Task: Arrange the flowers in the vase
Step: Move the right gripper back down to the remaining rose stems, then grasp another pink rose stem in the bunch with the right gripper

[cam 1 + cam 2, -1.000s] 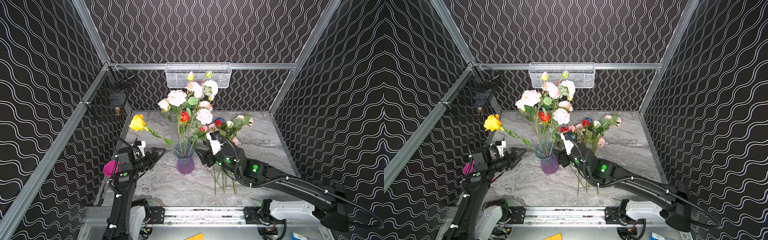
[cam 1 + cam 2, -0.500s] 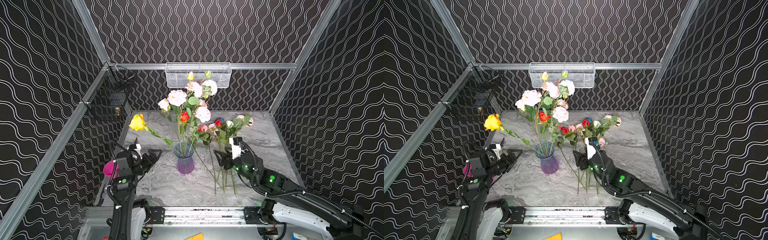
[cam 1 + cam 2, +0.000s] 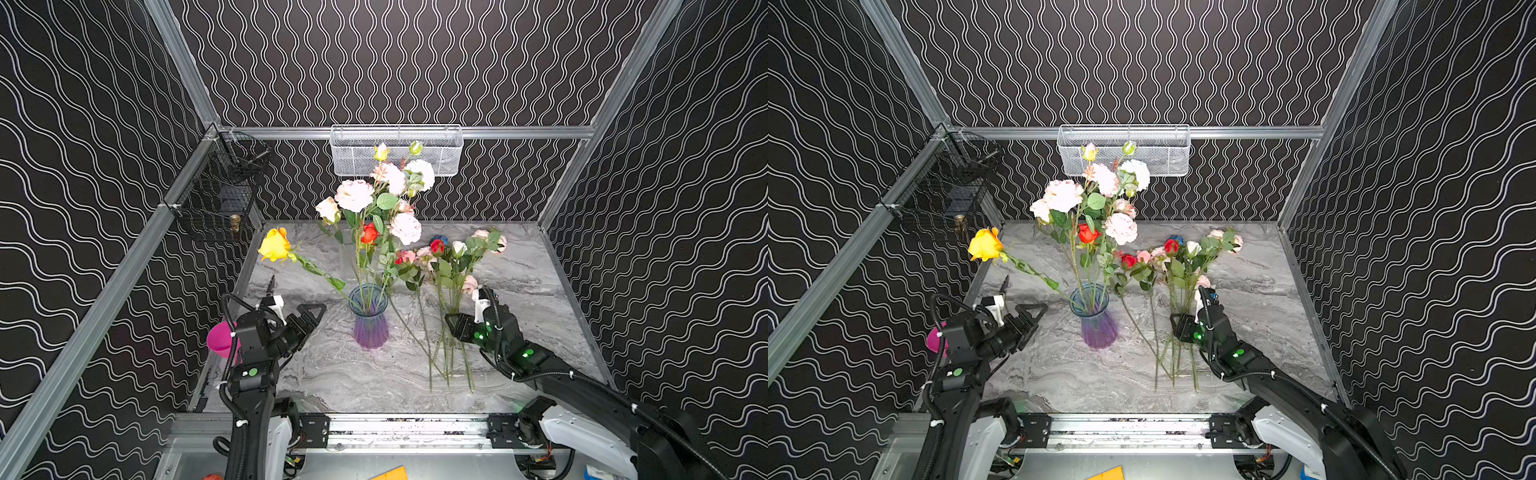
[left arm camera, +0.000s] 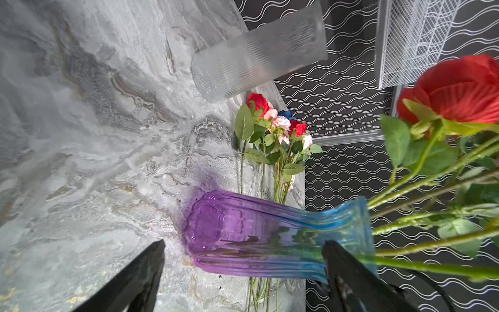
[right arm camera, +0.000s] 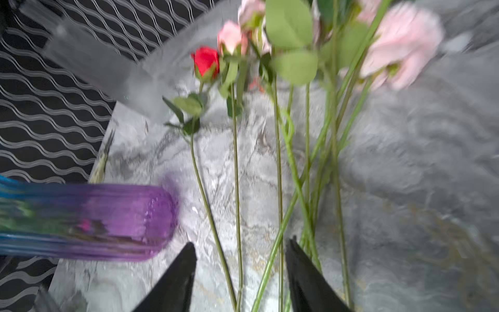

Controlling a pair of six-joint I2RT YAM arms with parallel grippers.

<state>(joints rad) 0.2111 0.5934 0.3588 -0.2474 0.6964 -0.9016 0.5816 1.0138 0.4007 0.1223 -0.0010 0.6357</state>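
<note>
Right tool [image 5: 240,251] has swung off the vase [image 3: 369,324] to the loose flowers [image 3: 446,266] on the bench [image 3: 332,374] right of it, half open astride stems. Left tool [image 4: 244,244] gapes wide left of the vase; remaining flowers stand inside it.

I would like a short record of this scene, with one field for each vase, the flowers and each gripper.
vase: purple and blue glass, upright, centre
flowers in vase: pink, white and red heads; yellow rose leans out toward the left arm
loose flowers: lying on the table, on the right arm's side of the vase
clear ribbed vase: farther back
left gripper: open, beside the vase, empty
right gripper: open, over the loose stems
</note>
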